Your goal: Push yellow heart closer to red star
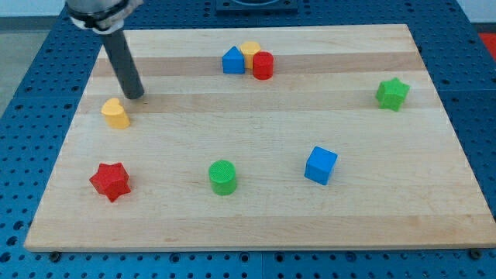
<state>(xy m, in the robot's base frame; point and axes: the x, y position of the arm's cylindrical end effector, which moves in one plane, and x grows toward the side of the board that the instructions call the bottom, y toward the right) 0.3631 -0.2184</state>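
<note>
The yellow heart [115,113] lies on the wooden board near the view's left edge. The red star [110,180] lies below it, toward the view's bottom left, about a block's width or two apart. My tip [136,95] rests on the board just up and to the right of the yellow heart, very close to it; I cannot tell if it touches.
A blue block [232,60], a yellow block [249,51] and a red cylinder [263,66] cluster at the view's top centre. A green star [392,93] lies at the right, a blue cube [321,165] at the lower right, a green cylinder [222,177] at bottom centre.
</note>
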